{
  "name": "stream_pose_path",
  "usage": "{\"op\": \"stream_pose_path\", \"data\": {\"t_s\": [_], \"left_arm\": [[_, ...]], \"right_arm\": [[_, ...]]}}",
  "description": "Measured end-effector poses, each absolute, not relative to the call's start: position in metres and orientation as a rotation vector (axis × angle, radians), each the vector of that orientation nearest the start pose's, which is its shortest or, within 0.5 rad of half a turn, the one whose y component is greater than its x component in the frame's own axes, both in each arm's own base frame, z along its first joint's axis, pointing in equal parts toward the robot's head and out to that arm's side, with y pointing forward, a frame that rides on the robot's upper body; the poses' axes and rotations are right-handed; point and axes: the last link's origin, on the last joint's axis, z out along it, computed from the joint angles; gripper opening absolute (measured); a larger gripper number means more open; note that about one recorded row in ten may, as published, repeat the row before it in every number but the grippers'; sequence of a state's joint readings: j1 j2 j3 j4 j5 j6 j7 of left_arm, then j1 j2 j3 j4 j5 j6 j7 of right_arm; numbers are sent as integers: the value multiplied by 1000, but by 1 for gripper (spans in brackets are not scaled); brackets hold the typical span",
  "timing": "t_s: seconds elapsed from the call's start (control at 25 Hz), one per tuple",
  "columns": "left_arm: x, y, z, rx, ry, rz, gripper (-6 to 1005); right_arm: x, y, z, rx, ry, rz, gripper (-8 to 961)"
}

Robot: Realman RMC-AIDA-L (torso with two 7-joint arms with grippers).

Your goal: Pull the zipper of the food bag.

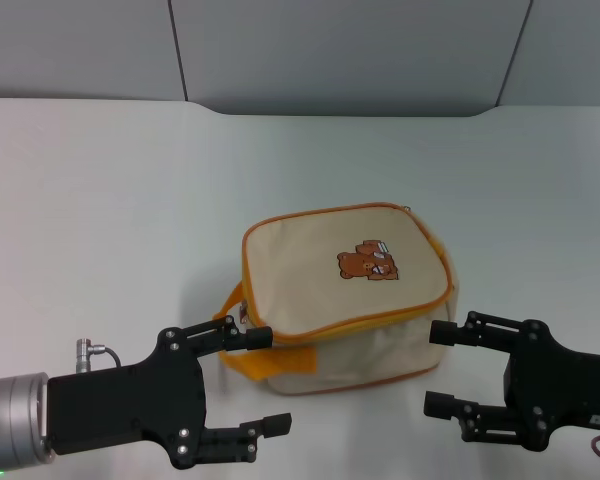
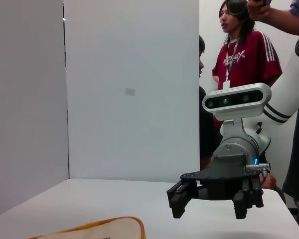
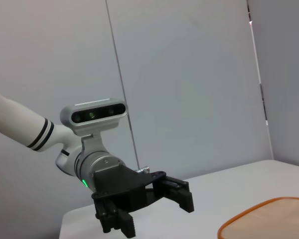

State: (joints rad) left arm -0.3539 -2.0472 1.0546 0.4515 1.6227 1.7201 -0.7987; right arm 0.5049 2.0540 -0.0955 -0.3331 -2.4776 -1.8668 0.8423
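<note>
The food bag (image 1: pixel 350 290) lies on the white table with its bear face up. It is boxy and beige. The orange-yellow zipper band (image 1: pixel 380 322) runs around the top panel's edge. The loop handle (image 1: pixel 248 366) sticks out on the bag's left side. I cannot make out the silver pull tab for certain. My left gripper (image 1: pixel 265 382) is open beside the handle, with its upper finger close to the bag's left corner. My right gripper (image 1: pixel 438 368) is open at the bag's near right corner. The wrist views show the opposite grippers (image 2: pixel 209 211) (image 3: pixel 154 214) and slivers of the bag (image 2: pixel 104 228) (image 3: pixel 269 221).
The table (image 1: pixel 100 200) reaches back to grey wall panels (image 1: pixel 340 50). A small metal connector with a cable (image 1: pixel 88 350) sits by my left arm. In the left wrist view, people (image 2: pixel 244 55) stand beyond the table behind my right arm.
</note>
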Motion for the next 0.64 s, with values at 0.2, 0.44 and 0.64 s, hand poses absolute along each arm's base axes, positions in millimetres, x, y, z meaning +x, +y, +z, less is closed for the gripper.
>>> {"op": "stream_pose_path", "data": {"t_s": [0.2, 0.44, 0.64], "left_arm": [[-274, 245, -34, -2787, -96, -994, 805], [-274, 245, -35, -2785, -96, -992, 805], [-274, 245, -36, -2783, -95, -988, 805]], "right_arm": [[287, 251, -18, -2774, 365, 1027, 748], [288, 249, -19, -2774, 373, 1028, 748], [288, 247, -19, -2770, 381, 1035, 748]]}}
